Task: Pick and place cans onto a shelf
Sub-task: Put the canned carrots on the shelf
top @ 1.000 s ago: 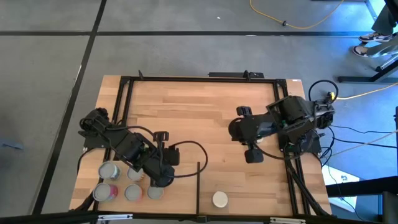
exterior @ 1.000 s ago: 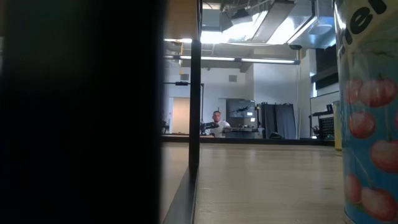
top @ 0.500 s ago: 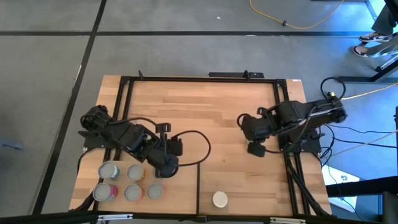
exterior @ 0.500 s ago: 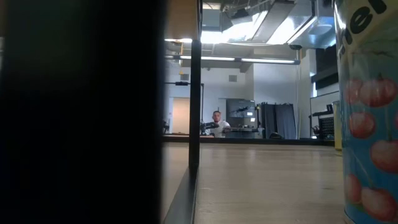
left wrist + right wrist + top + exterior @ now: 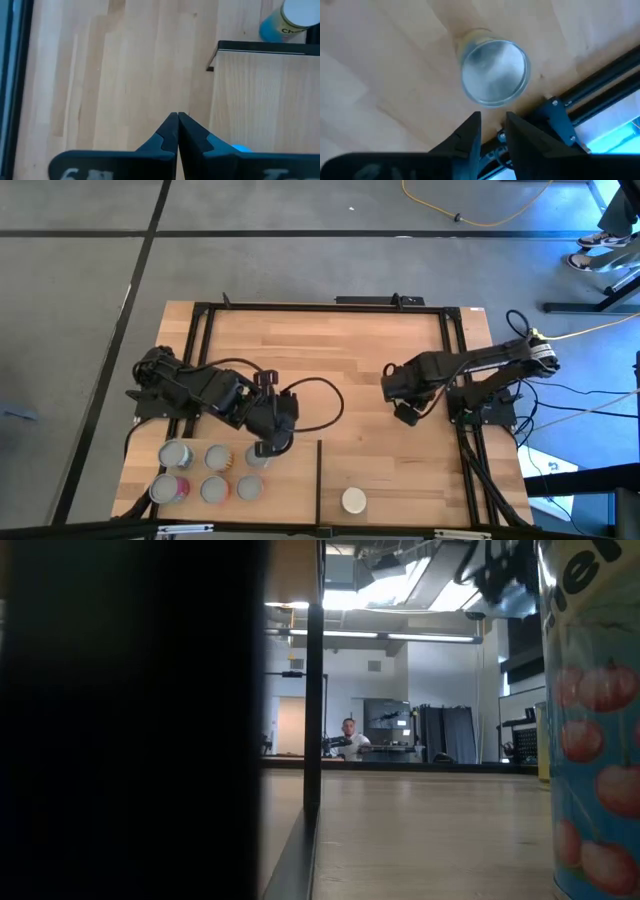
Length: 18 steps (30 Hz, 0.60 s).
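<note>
1. The middle and far half of the table lie bare, giving wide room between the two arms.
2. The shelf at the near-left corner is crowded on its left part by six cans; its right strip is bare.
3. The left gripper, jaws pressed together, hangs over the cans' far-right end.
4. A white-topped can stands alone by the near edge.
5. The right gripper sits over a silver-topped can beside the black frame along the right edge.
</note>
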Available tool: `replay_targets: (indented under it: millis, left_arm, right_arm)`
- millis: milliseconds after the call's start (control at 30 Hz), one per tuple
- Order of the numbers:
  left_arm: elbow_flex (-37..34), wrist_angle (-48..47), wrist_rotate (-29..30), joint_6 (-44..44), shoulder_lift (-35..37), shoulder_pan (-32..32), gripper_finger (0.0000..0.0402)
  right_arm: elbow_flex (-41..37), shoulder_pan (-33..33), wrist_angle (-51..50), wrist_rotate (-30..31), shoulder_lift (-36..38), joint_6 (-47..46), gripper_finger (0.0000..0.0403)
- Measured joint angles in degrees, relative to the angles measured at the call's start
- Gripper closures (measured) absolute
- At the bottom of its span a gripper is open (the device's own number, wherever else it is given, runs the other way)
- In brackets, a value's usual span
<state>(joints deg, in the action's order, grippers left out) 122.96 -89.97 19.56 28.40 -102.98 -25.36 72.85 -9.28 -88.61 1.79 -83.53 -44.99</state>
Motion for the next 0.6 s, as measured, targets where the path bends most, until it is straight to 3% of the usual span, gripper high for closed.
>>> replay_targets:
  millis: [233,600]
  left_arm:
    - [0.0,0.7,-0.9,0.0,0.0,2.1,0.0402]
    - [0.0,0.7,-1.1,0.0,0.0,2.6,0.0402]
  right_arm:
    - [-8.8,0.4,12.4,-4.7,0.0,6.3,0.0313]
    - [-13.0,0.4,14.8,-3.8,0.0,6.7,0.0313]
